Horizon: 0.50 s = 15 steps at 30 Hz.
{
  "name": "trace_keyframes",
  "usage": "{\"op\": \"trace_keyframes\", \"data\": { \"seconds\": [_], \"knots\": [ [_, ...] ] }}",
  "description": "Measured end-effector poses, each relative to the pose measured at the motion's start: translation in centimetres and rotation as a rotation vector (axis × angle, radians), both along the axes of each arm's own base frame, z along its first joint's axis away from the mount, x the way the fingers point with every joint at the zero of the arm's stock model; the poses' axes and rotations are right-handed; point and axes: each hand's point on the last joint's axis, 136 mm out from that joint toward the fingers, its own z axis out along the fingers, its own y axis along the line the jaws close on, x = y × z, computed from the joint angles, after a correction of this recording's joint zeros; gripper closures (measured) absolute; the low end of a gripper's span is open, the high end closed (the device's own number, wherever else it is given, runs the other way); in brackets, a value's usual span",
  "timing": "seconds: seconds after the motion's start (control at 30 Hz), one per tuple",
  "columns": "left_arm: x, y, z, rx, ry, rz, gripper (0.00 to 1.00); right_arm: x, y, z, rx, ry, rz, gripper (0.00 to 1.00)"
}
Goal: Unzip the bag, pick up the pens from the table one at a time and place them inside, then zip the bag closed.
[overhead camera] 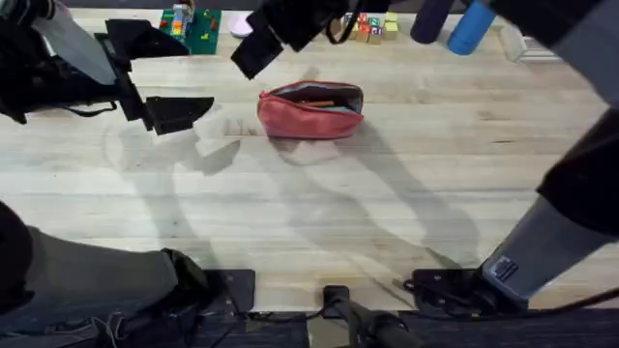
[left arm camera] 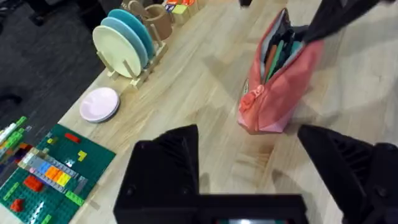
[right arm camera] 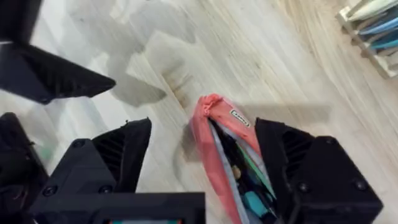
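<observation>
Here the bag [overhead camera: 310, 109] lies on the bench [overhead camera: 319, 208] at about twelve o'clock from the overhead view's centre, long axis across the view, its zipper mouth gaping open along the top. An orange pen [overhead camera: 315, 101] shows inside the opening; in the right wrist view other slim items, teal and dark, sit packed in the mouth, too jumbled to tell apart.

The left end effector [overhead camera: 164, 82] hangs at about ten o'clock, just beside the bag's left end and apart from it. Its black fingers [left arm camera: 163, 168] are spread wide with nothing between them, and the bag's zipper end faces the gap in the left wrist view.

The right end effector [overhead camera: 266, 39] reaches across from the lower right, over the bag's far side at about eleven to twelve o'clock. Its fingers [right arm camera: 109, 158] are parted and empty, straddling the bag's end from above in the right wrist view, without clear contact.

Along the bench's far edge stand a green brick baseplate [overhead camera: 193, 29], coloured blocks [overhead camera: 372, 26] and a blue cylinder [overhead camera: 469, 27]. A rack of plates [left arm camera: 127, 40] shows in the left wrist view.
</observation>
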Motion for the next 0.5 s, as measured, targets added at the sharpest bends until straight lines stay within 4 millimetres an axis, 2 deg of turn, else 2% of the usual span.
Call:
{"op": "trace_keyframes", "data": {
  "seconds": [0.17, 0.3, 0.5],
  "knots": [
    [0.0, 0.0, 0.0, 0.000, 0.000, 0.000, 0.008, 0.7, 0.1, -2.0, -0.059, 0.000, -0.027, 0.006],
    [0.0, 0.0, 0.0, 0.000, 0.000, 0.000, 0.008, 0.9, 0.2, -2.4, -0.105, -0.039, -0.047, 0.005],
    [0.0, 0.0, 0.0, 0.000, 0.000, 0.000, 0.008, 0.2, 1.5, -3.1, -0.140, -0.061, -0.030, 0.006]
  ]
}}
